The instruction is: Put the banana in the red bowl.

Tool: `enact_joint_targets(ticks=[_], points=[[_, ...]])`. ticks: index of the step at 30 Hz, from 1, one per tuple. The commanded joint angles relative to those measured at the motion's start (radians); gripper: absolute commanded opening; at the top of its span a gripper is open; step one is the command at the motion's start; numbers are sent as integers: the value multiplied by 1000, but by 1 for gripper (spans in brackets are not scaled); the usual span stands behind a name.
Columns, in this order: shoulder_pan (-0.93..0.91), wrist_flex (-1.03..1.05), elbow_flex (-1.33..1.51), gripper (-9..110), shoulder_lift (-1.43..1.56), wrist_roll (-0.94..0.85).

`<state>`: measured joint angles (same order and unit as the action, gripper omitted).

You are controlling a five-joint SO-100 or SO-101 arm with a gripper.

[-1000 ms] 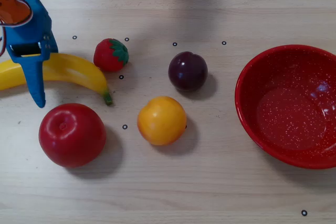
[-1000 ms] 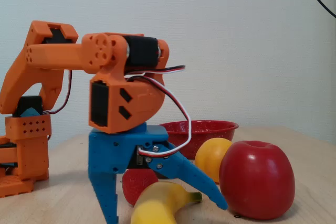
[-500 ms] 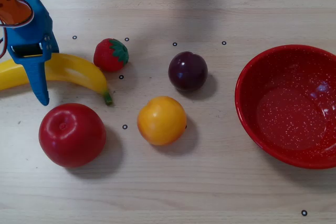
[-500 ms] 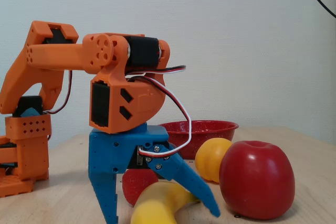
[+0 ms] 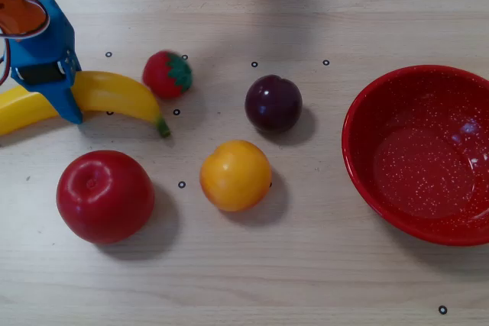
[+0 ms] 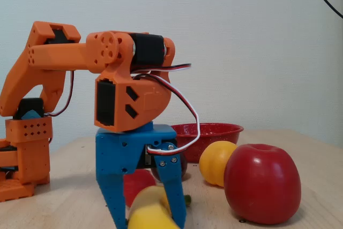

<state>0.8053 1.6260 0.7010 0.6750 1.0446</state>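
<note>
One arm works this wooden table (image 5: 306,280), and the step in hand is the grasp. Largest of the things, the red bowl (image 5: 359,166) sits empty at the table's right edge in the overhead view. Next in size, the red apple (image 5: 105,195) lies toward the near left, with the yellow-orange fruit (image 5: 235,175) and the dark plum (image 5: 273,102) around the middle. The banana (image 5: 114,95) lies along the left edge, its green tip pointing toward the centre, just beside the small strawberry (image 5: 167,74). The blue gripper (image 6: 146,215) stands upright over the banana's middle, its fingers pinching the fruit from both sides; the fixed view shows yellow between them, low on the table. Judging from this, the next move calls for a lift high enough to clear the other fruit, then a long carry across to the bowl.
</note>
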Motion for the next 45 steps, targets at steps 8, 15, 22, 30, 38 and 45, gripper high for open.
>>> enact_joint_targets(ticks=[8, 15, 22, 30, 38, 45], points=[[55, 64, -112, 0, 69, 5], [26, 129, -206, 0, 138, -123], [-14, 195, -233, 0, 247, -230], [-114, 225, -196, 0, 426, -417], [-259, 270, -149, 0, 592, -537], [-456, 270, -34, 0, 733, -630]])
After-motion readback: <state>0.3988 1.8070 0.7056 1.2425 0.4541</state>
